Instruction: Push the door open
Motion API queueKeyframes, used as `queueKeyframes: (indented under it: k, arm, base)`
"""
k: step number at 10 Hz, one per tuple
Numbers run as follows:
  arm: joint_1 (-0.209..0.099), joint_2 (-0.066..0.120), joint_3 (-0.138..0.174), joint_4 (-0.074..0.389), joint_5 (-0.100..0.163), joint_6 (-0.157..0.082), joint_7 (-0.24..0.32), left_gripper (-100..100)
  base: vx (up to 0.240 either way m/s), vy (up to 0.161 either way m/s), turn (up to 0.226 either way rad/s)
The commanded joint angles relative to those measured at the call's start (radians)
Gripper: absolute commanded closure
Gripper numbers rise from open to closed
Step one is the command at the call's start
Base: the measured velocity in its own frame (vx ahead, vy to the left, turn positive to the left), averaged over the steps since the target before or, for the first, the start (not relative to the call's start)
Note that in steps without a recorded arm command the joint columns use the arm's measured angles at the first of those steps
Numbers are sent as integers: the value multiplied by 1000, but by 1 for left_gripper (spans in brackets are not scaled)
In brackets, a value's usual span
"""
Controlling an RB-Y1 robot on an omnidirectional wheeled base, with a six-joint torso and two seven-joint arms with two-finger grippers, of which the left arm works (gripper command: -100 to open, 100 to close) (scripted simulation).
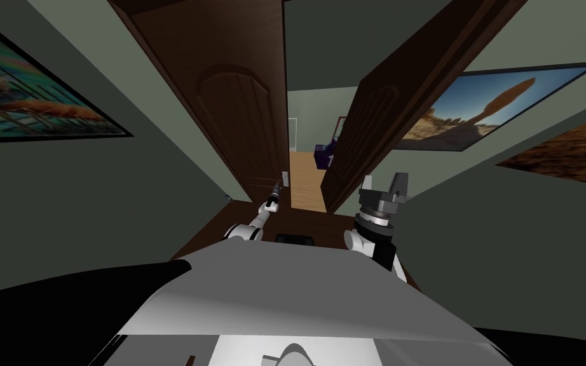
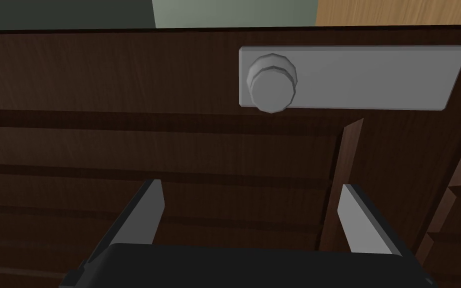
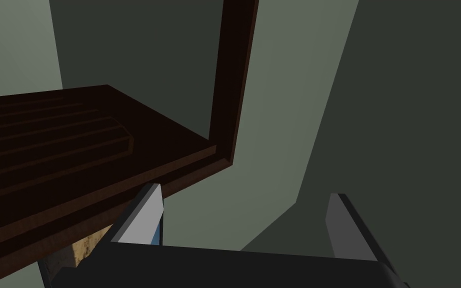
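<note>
Heads up: your left gripper point(image 2: 252, 212) is spread wide with nothing in it, aimed flat at the dark brown door point(image 2: 124, 150). I can't tell whether the tips actually touch the panel. The round grey knob point(image 2: 271, 84) sits on a long grey plate point(image 2: 374, 77), just past the fingertips and close to the door's edge.

From the head view, that door stands on the left side of the opening, and a second door leaf point(image 1: 374, 127) hangs angled on the right. That leaves a narrow gap between them. Through the gap you get light wood floor point(image 1: 304, 181) and something purple point(image 1: 322, 154).

Your right gripper point(image 1: 384, 183) is raised beside the second leaf, also open and empty, near the dark frame point(image 3: 234, 75). Framed pictures hang on the walls either side point(image 1: 25, 95) point(image 1: 476, 108).
</note>
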Motion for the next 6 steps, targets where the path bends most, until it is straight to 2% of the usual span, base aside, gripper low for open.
queueKeyframes:
  k: [1,3,4,6]
  arm:
    - [-18,-4,1,31,3,3,-4,-100]
    - [-40,-8,2,68,7,4,-7,-100]
    - [-33,-6,1,58,6,3,-5,-100]
    - [-35,1,6,64,8,2,-7,-100]
  base:
    - [107,17,-16]
    - [85,10,-17]
    - [33,5,-4]
    - [173,-10,-26]
